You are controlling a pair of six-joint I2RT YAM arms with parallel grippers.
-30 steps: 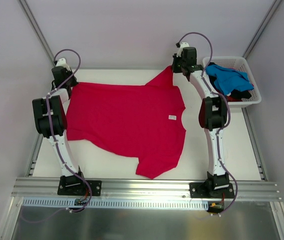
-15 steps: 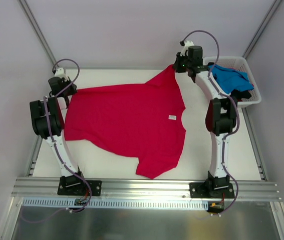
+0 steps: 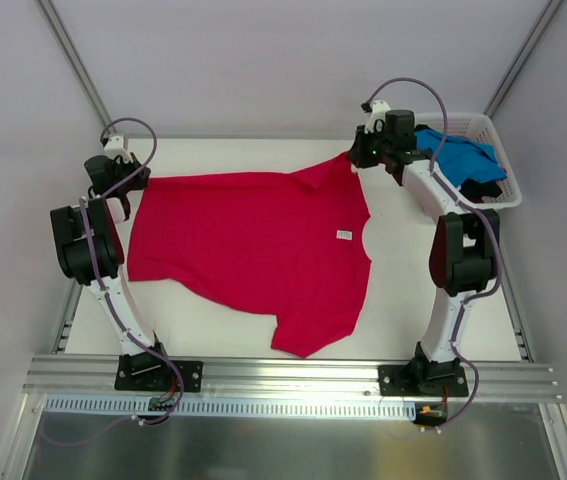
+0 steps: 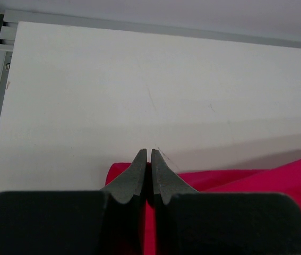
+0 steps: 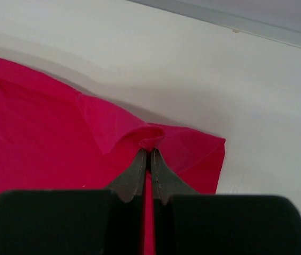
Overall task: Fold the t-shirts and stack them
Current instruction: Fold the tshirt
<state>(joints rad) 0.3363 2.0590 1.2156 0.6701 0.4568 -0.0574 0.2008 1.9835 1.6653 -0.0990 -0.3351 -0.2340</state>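
A crimson-red t-shirt (image 3: 253, 240) lies spread on the white table, collar to the right. My left gripper (image 3: 120, 190) is shut on its far-left hem corner (image 4: 119, 172), which pokes out beside the fingertips. My right gripper (image 3: 355, 157) is shut on the far sleeve (image 5: 192, 149), with cloth bunched at the tips. A bright blue t-shirt (image 3: 453, 155) lies on dark and red ones in the basket at the far right.
The white slatted basket (image 3: 493, 130) stands at the far right corner, close behind my right arm. A metal rail (image 3: 293, 375) runs along the near table edge. Grey walls close in the back and sides.
Both grippers have moved toward the near side with the shirt's far edge, the right one also upward. The far edge is now pulled straighter.
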